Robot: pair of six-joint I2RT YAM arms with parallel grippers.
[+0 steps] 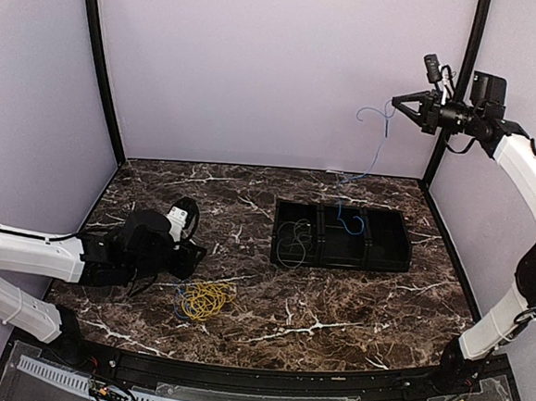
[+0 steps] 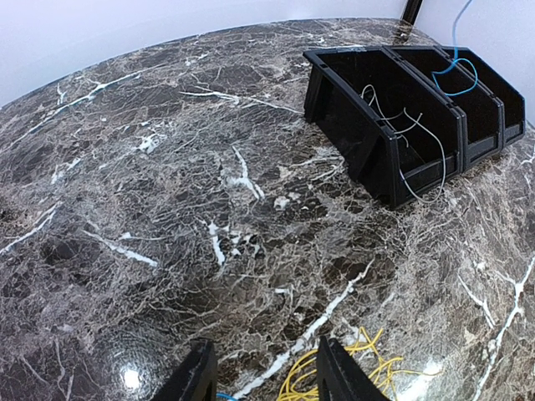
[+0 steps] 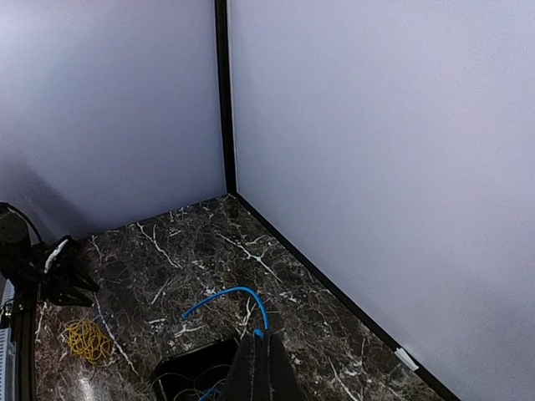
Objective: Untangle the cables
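My right gripper [image 1: 395, 102] is raised high near the back right corner and shut on the blue cable [image 1: 376, 149]. The cable hangs down into the middle compartment of the black tray [image 1: 386, 263]. In the right wrist view the shut fingers [image 3: 262, 342] pinch the blue cable [image 3: 238, 291] near its end. A pale grey cable [image 1: 292, 242] lies in the tray's left compartment. A yellow coil [image 1: 206, 299] lies on the table in front. My left gripper [image 2: 266, 376] is open and empty, low over the table just left of the yellow coil [image 2: 355, 376].
The three-compartment tray [image 2: 351, 125] shows in the left wrist view with the grey cable [image 2: 410, 146] and the blue cable [image 2: 456, 77] in it. A short blue bit [image 2: 224, 396] lies between my left fingers. Walls enclose the dark marble table.
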